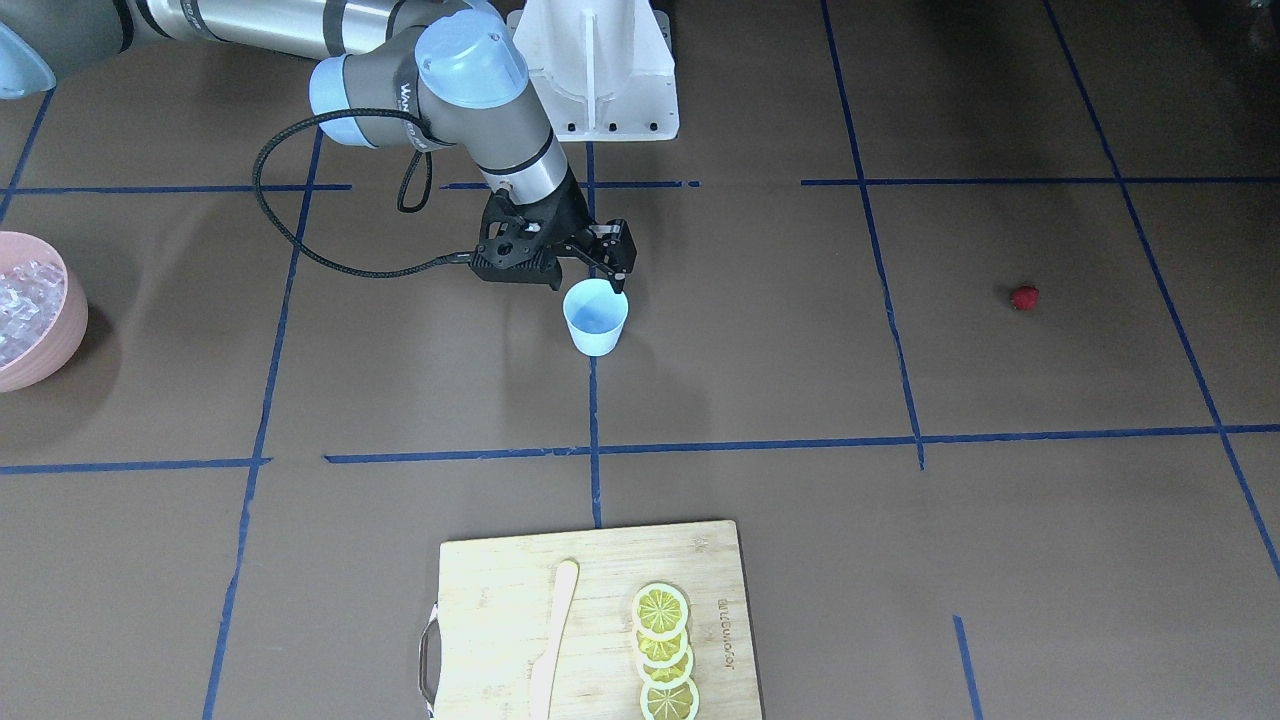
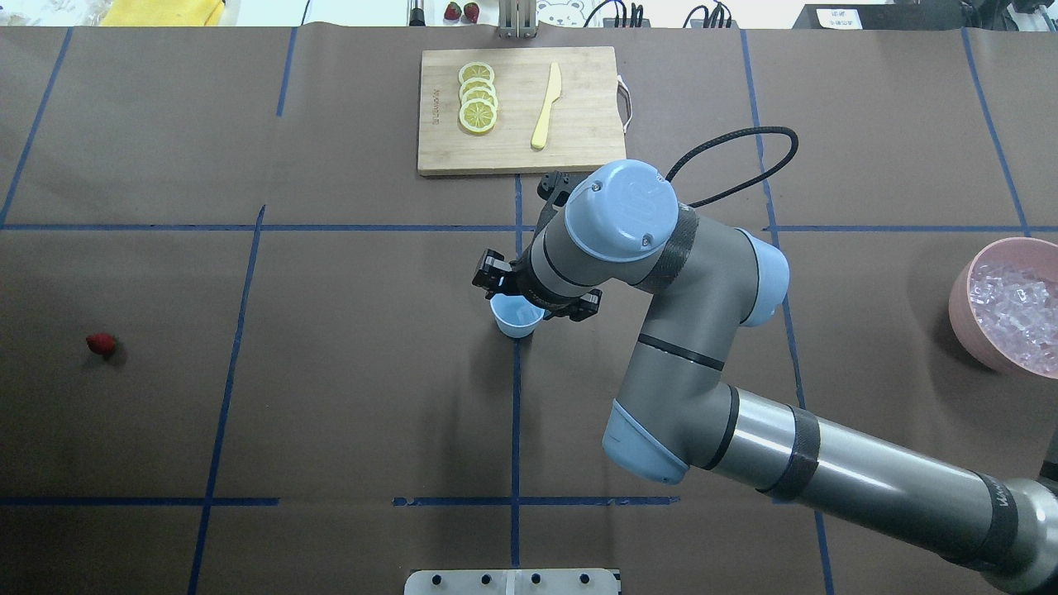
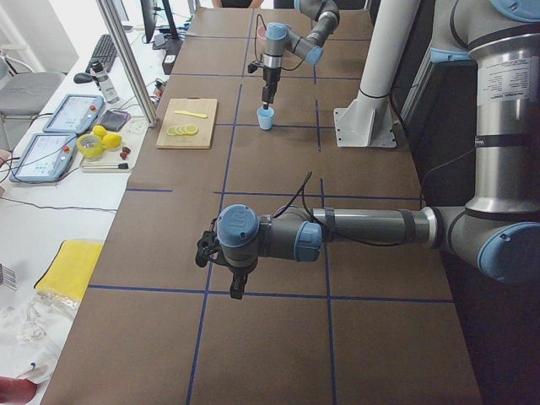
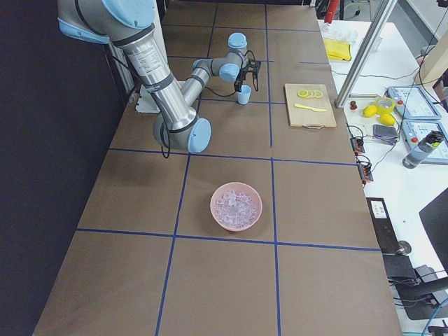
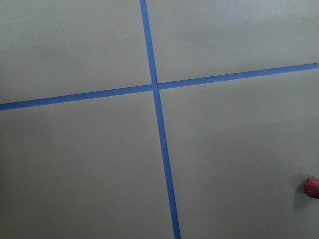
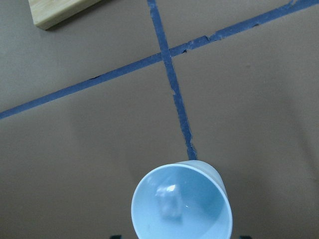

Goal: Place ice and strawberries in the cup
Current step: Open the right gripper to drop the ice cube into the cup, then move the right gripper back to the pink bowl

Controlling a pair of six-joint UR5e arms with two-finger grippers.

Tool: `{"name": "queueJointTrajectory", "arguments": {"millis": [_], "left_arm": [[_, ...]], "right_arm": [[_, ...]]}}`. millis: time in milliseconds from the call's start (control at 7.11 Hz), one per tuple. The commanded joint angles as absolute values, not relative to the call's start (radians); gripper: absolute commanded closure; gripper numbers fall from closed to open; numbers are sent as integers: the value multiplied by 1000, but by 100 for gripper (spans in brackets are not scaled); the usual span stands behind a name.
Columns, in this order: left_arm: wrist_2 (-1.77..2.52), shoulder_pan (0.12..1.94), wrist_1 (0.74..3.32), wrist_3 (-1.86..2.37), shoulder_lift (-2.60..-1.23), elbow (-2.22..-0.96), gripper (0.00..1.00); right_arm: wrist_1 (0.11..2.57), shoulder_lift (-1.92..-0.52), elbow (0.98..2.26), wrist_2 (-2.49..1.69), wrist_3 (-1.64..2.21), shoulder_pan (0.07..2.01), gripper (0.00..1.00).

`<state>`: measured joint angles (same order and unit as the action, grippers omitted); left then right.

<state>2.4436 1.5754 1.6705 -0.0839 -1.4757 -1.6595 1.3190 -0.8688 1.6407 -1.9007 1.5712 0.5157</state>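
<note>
The cup (image 6: 182, 204) looked like smooth pale-blue plastic with a soft sheen. The ice (image 6: 168, 199) in it was glossy and translucent. My right end effector (image 1: 590, 283) was matt black plastic, and my right arm (image 2: 868, 479) was brushed metal with glossy blue caps. The tabletop (image 1: 750, 350) wore matt brown paper crossed by blue tape (image 5: 159, 124). The cutting board (image 2: 512, 140) was pale, grained wood.
</note>
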Motion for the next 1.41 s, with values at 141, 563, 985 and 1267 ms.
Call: {"name": "queueJointTrajectory", "arguments": {"millis": [141,563,985,1267], "left_arm": [[2444,1575,1669,-83,-1476,-1658,0],[2445,1575,1671,-81,-1476,-1667,0],[2470,1568,1710,-5,-1474,-1667,0],[2470,1568,1717,-5,-1471,-1666,0]], "right_arm": [[1327,-959,1757,-1948,1568,581,20],[1342,-1228,1958,-2111,1409,793,19],[1322,-1577,2066,-2203,981,966,18],[1324,-1745,2056,-2206,672,1089,15]]}}
